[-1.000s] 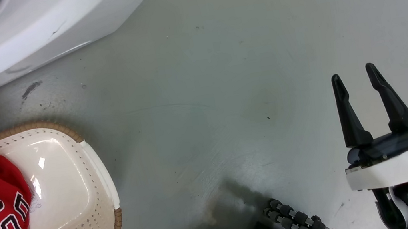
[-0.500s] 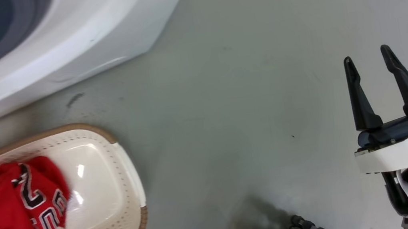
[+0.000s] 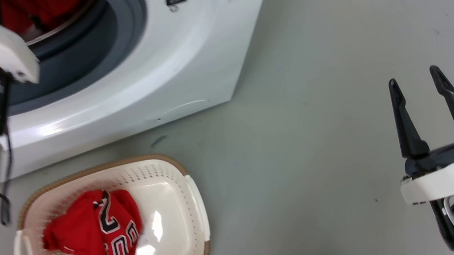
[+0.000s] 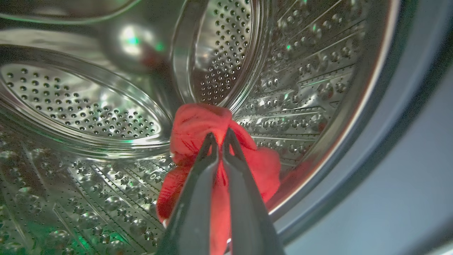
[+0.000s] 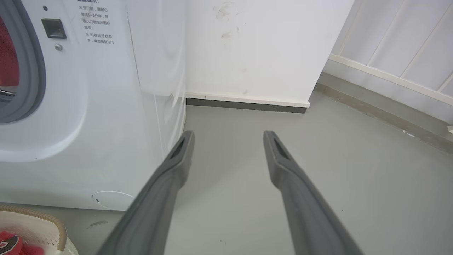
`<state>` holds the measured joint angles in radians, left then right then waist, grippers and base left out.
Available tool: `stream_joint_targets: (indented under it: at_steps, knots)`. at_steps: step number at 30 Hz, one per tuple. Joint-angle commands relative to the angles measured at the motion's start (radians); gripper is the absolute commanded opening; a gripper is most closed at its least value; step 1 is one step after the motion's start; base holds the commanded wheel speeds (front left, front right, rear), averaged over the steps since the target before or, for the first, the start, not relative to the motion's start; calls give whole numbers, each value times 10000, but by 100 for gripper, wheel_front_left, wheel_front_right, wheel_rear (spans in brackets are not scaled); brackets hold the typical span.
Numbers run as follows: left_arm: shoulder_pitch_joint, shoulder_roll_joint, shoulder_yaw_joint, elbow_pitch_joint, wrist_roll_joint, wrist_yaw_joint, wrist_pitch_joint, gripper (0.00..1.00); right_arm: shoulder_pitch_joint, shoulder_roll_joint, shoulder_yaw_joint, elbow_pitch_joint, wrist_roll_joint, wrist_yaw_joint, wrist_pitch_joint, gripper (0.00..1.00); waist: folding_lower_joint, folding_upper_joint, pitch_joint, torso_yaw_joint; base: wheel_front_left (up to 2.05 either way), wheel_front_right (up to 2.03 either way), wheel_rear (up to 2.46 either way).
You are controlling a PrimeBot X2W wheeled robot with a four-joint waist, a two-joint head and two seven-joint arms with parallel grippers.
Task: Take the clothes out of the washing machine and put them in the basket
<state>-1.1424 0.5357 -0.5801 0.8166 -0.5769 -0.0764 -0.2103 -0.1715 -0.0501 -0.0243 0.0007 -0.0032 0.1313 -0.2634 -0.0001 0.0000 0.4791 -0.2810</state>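
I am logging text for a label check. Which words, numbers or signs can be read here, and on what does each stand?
"2": large black-and-white number on the red garment in the basket; letters beside it are folded, unreadable.
Chinese print on the washing machine front: too small to read surely.

A red jersey [image 3: 89, 231] with black-and-white lettering lies crumpled in the cream basket [image 3: 152, 171] before the white washing machine [image 3: 180, 58]. A second red garment [image 4: 198, 122] hangs bunched inside its steel drum [image 4: 88, 109], pinched by the left gripper [image 4: 218, 136].
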Motion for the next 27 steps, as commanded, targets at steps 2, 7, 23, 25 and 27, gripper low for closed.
stream_joint_targets:
  at_steps: [2,7,23,25,27]
  knots:
    - [748,-159,109,-340,0,283,-381,0,293,-1,-59,85,-172,-10,-20,100,1,0,-846,575,0,0,0]
    - [1958,-312,572,-1744,206,816,-559,0,567,0,-121,138,-341,-10,-20,100,1,0,-1461,949,0,0,0]
    - [6680,-676,1597,-7142,1439,1254,-551,0,1039,2,-78,299,-666,-10,-20,100,1,0,-2618,1981,0,0,0]
    - [7174,-696,1473,-7473,1446,1241,-553,0,1059,0,-116,286,-677,-10,-20,100,1,0,-2614,2080,0,0,0]
    - [7583,-695,1308,-7662,1406,1211,-514,0,1034,2,-143,255,-688,-10,-20,100,1,0,-2539,2165,0,0,0]
